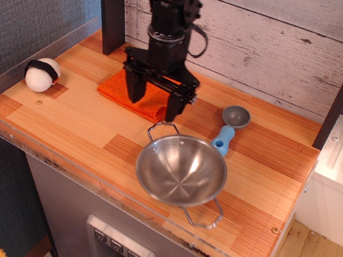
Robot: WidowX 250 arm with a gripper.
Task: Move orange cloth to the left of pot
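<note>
The orange cloth (121,89) lies flat on the wooden counter, behind and to the left of the pot. The pot (181,170) is a shiny steel bowl with two wire loop handles, near the counter's front edge. My gripper (154,107) hangs over the right half of the cloth with its two black fingers (136,87) spread wide apart. It is open and holds nothing. The fingers cover part of the cloth's right side.
A small scoop with a grey bowl and blue handle (228,129) lies right of the cloth, just behind the pot. A white ball with a black band (42,74) sits at the far left. A clear plastic rim (62,159) edges the counter.
</note>
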